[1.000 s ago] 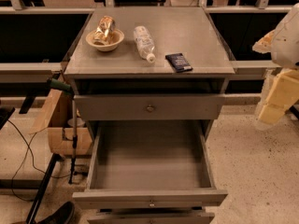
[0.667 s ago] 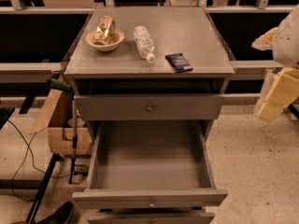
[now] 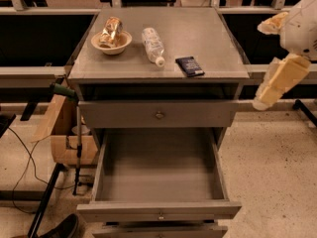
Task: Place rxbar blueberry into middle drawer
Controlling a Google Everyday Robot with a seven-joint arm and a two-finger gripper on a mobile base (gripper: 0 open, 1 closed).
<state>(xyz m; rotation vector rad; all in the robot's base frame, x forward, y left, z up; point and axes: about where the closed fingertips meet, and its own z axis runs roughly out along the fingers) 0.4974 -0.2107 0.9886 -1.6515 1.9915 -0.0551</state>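
Now | rxbar blueberry [image 3: 189, 66] on cabinet top [image 3: 198, 36], lettering unreadable | middle drawer [image 3: 158, 210] open | claw [image 3: 267, 93] far right, open

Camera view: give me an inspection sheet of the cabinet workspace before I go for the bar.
Surface: grey cabinet top, flat, carrying three items.
Job's things: rxbar blueberry lies flat near the top's front right edge; middle drawer is pulled out, nothing seen inside.
Clutter: plastic bottle lying on its side at centre; bowl at the left holding a gold snack bag; top drawer closed.
Grippers: gripper in the air off the cabinet's right side, apart from the bar.
Cables: black cable across the floor on the left.
Surroundings: cardboard box left of the cabinet; speckled floor.
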